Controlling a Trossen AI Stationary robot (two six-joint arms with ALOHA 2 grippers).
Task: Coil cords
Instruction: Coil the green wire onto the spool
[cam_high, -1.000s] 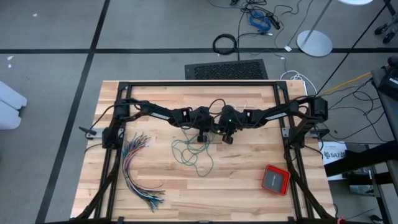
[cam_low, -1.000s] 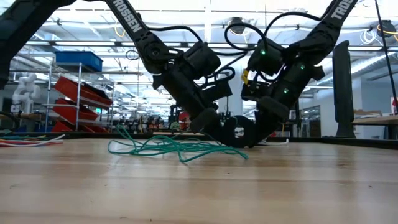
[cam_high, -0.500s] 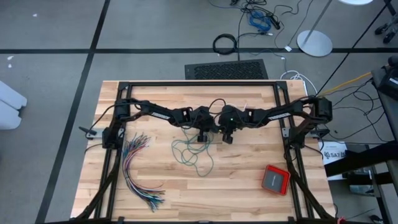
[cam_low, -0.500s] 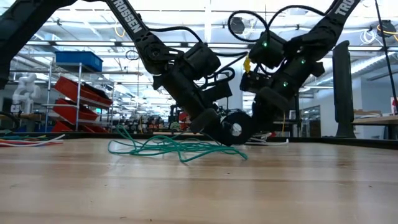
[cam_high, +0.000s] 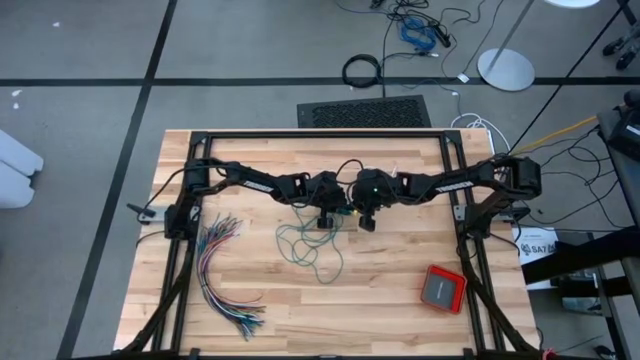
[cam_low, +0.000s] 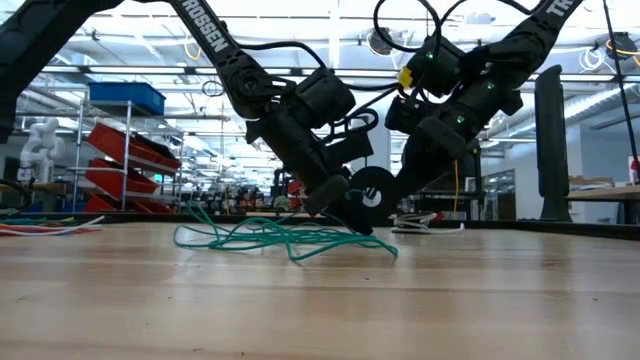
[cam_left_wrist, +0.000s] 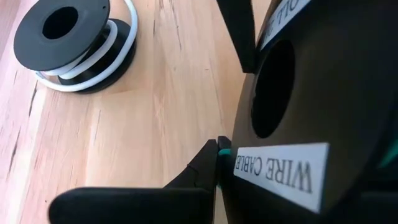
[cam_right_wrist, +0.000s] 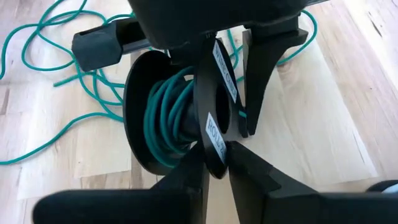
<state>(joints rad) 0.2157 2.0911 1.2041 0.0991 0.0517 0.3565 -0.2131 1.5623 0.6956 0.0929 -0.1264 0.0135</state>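
The teal-green cord (cam_high: 310, 248) lies in loose loops on the table's middle (cam_low: 270, 238). Part of it is wound on a black spool (cam_right_wrist: 168, 121), which hangs just above the table (cam_low: 368, 196) between both grippers. My right gripper (cam_high: 367, 222) is shut on the spool. My left gripper (cam_high: 325, 218) is shut on a short bit of teal cord beside the spool's labelled flange (cam_left_wrist: 280, 174). A second black spool (cam_left_wrist: 74, 43) wound with white cord lies flat on the table behind them. My left gripper pinches a short piece of the teal cord (cam_left_wrist: 224, 149) at its fingertips, right beside the outer face of the spool's labelled flange. The fingers slant down from the table's left. My right gripper pinches the rim of the labelled flange (cam_right_wrist: 214, 146) between its two fingers, one finger on each face. It slants down from the table's right. The spool is lifted clear, standing on edge, with the cord trailing slack to the table.
A fanned bundle of many-coloured wires (cam_high: 225, 275) lies at the near left. A red and grey box (cam_high: 443, 288) sits at the near right. Black frame rails (cam_high: 320, 135) border the table. Bare wood shows along the near middle.
My right gripper has risen and rolled a little, lifting the spool off the table and toward my left gripper. The loose teal loops on the table have stayed where they were.
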